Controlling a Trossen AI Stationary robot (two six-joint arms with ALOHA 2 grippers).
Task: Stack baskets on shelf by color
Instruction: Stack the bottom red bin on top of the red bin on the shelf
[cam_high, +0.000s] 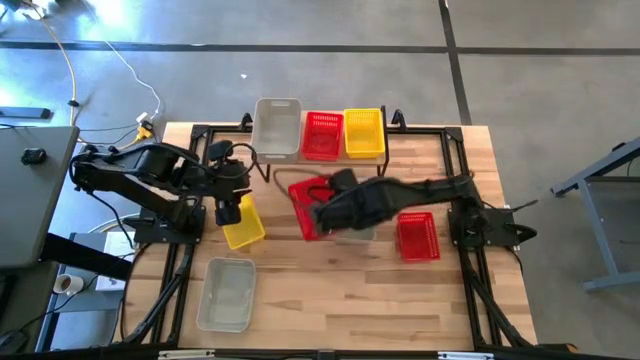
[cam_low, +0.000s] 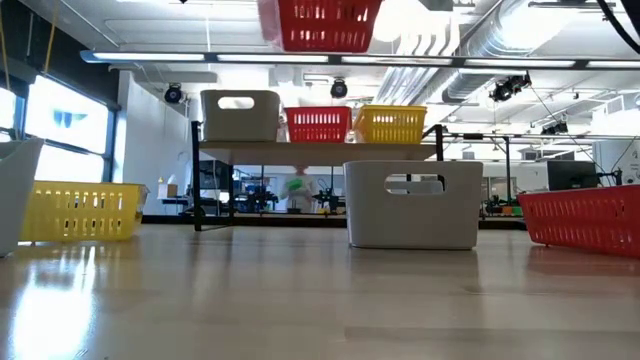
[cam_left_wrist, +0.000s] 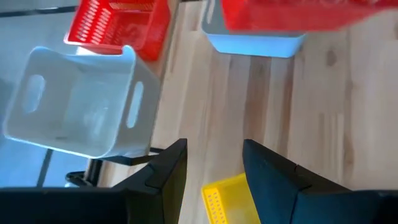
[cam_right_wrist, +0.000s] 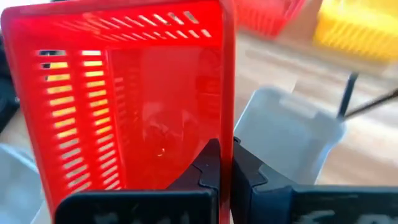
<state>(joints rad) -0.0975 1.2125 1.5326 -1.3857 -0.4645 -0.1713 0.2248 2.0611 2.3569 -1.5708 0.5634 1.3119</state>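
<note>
On the shelf (cam_high: 300, 158) stand a grey basket (cam_high: 277, 127), a red one (cam_high: 322, 135) and a yellow one (cam_high: 364, 133). My right gripper (cam_high: 325, 212) is shut on a second red basket (cam_high: 308, 205), held high over the table's middle and seen at the top of the low view (cam_low: 320, 22). A grey basket (cam_high: 357, 233) stands under that arm. My left gripper (cam_high: 228, 208) is open and hovers over the far end of a yellow basket (cam_high: 243, 224), its fingers (cam_left_wrist: 177, 168) apart above the yellow rim (cam_left_wrist: 227, 199). My right gripper (cam_right_wrist: 229, 168) pinches the red basket's side wall at its top rim (cam_right_wrist: 228, 134). One finger (cam_right_wrist: 208, 165) is inside the basket and one (cam_right_wrist: 249, 174) is outside. The basket is lifted clear of the table (cam_low: 320, 22), roughly upright.
Another red basket (cam_high: 417, 237) lies near the right arm's base. A grey basket (cam_high: 226, 293) sits toward the near left edge. Bare tabletop shows near the front (cam_high: 360, 300). Black frame rails run along both table sides.
</note>
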